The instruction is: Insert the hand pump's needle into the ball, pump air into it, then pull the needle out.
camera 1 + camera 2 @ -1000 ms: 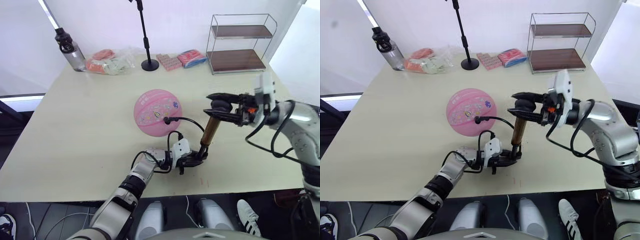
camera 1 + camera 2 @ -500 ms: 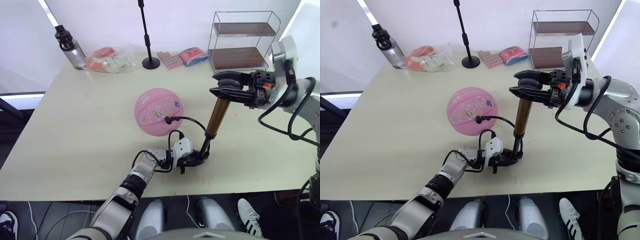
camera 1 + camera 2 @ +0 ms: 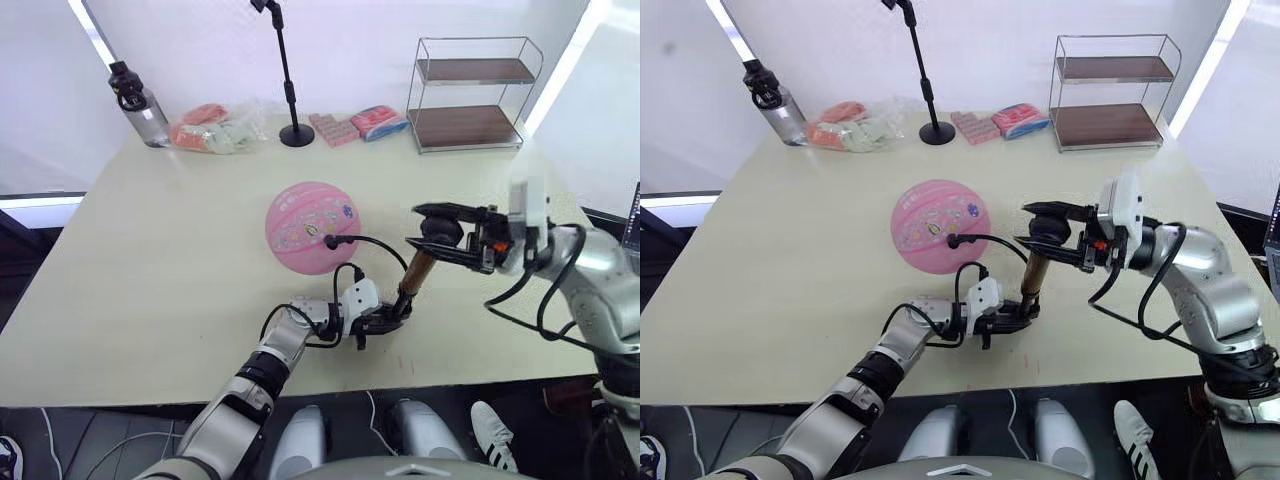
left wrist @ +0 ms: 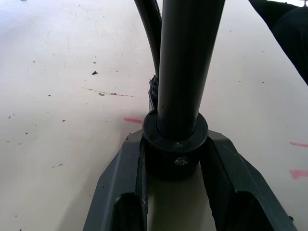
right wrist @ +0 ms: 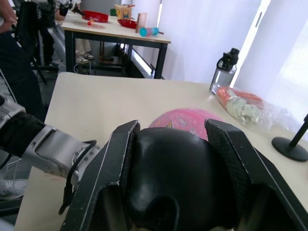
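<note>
A round pink rubber ball (image 3: pixel 314 226), grooved along its seams and dotted with small cartoon stickers, sits near the middle of the pale, lightly speckled table (image 3: pixel 150 260). A thin black hose (image 3: pixel 375 245) loops from the stickered face of the ball down to the foot of the hand pump (image 3: pixel 1032 278), so the needle's black fitting (image 3: pixel 331 241) sits against the ball, the pin itself too small to make out.

The pump, a slim bronze metal cylinder with black end caps, stands close to the table's near edge, its long axis nearly upright and leaning with the top tipped toward the table's right side. The left gripper (image 4: pixel 175 159) lies low on the table, its two black fingers clamped around the pump's black base collar. The right gripper (image 5: pixel 175 159) reaches in from the right edge, both fingers closed on the smooth, rounded black T-handle (image 3: pixel 437 228) at the top.

Half a second ago the handle was held high with a long stretch of bronze barrel showing; now it has come down, and only a short length of barrel shows between handle and base.

Along the far edge stand a dark-capped clear bottle (image 3: pixel 134 97), a crinkled plastic bag (image 3: pixel 220 127), a black stand (image 3: pixel 288 80), pink packets (image 3: pixel 362 123) and a wire shelf (image 3: pixel 470 95).
</note>
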{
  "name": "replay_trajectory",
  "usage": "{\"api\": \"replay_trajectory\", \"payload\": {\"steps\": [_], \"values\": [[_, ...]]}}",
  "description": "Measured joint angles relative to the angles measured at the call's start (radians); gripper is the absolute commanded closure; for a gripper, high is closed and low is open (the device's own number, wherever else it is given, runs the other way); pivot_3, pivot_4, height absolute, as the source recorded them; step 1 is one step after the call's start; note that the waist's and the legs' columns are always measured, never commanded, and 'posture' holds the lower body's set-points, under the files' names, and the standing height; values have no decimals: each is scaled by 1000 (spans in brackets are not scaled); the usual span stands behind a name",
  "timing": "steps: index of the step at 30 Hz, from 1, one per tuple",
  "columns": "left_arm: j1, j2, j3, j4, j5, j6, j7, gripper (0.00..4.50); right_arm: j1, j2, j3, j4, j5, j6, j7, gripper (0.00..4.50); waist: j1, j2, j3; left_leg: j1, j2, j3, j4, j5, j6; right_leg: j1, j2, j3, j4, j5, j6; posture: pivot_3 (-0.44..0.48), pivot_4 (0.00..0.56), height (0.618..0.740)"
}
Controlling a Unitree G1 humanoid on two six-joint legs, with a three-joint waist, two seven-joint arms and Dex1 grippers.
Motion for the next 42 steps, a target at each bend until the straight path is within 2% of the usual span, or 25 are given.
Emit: {"api": "replay_trajectory", "payload": {"steps": [8,18,28,42], "values": [[3,0,-2,0,1,0,-3,3393,87,55,108,101,-144,-177,-2,2847,1,-1,-4,1,-1,1,-1,0,0,0,0,1,0,0,0,0,150,740],[3,-1,-2,-1,2,0,-2,3393,107,54,119,108,-184,-183,-15,2847,2,1,-4,0,-1,1,-1,0,0,0,0,1,0,0,0,0,150,740],[-5,-13,1,-6,-9,0,-23,3393,-72,-61,54,21,-36,117,12,2847,7,9,7,-8,-5,-1,0,0,0,-5,-2,1,-1,2,3,0,150,740],[-6,-13,4,-7,-10,0,-25,3393,-307,-141,-117,-45,234,415,-15,2847,6,9,10,-8,-3,-1,0,0,0,-5,-3,0,-1,2,3,0,150,740]]}}
